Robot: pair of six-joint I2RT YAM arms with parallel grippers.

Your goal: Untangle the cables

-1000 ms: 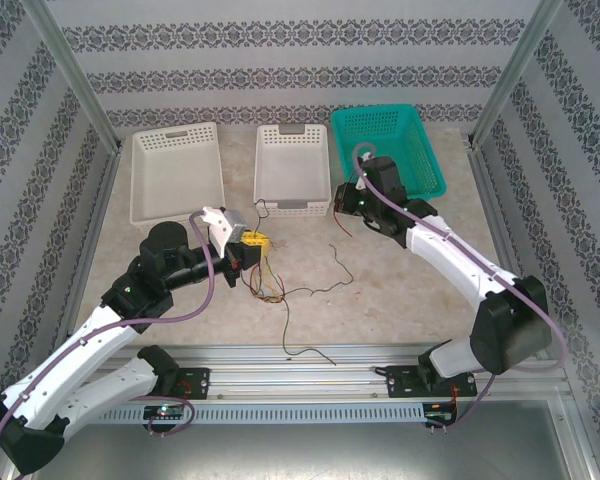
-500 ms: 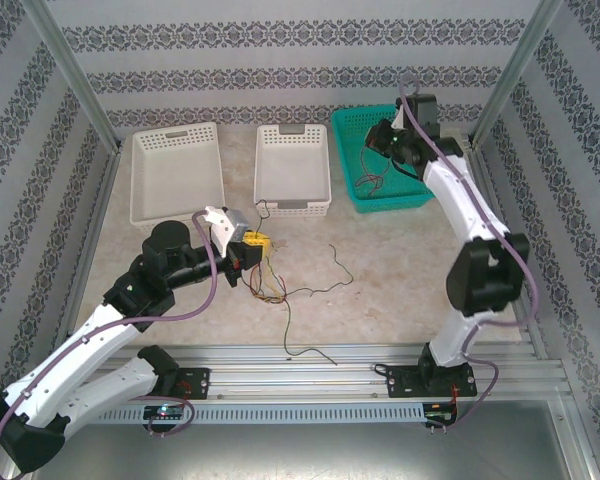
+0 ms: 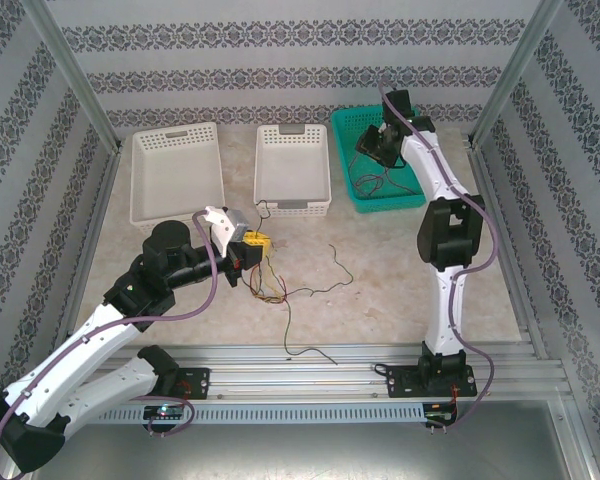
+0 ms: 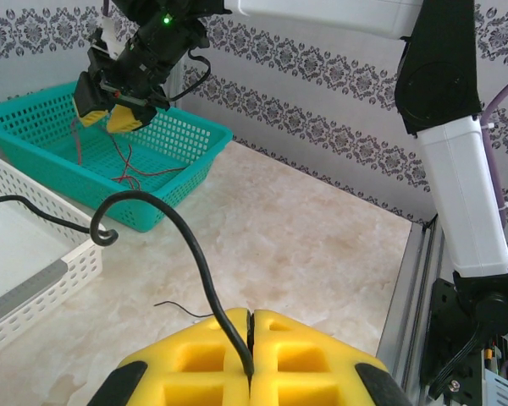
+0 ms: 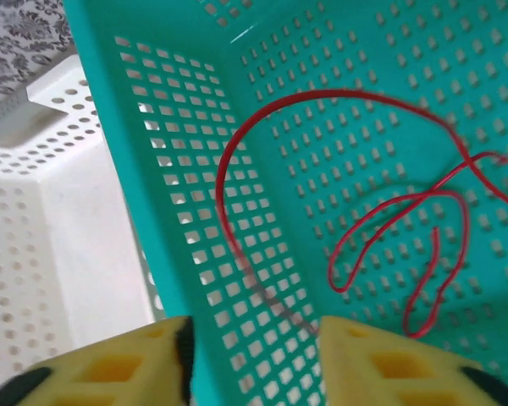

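The tangle of red, yellow and dark cables lies on the table mid-front. My left gripper sits at its upper left, shut on a black cable that curls up from between the yellow fingers; its own jaws are pressed together. My right gripper hovers over the teal basket with its jaws open. In the right wrist view the gripper stands above a red cable lying loose on the basket's floor. A blurred strand of it runs down toward the right finger.
Two white baskets stand at the back left and centre, next to the teal one. A thin dark wire trails right of the tangle and another reaches the front rail. Metal posts frame the table's sides.
The right arm swung from near the teal basket's front edge in over the basket with the red cable, then opened its jaws; the cable now lies in the basket. The left arm has not moved.
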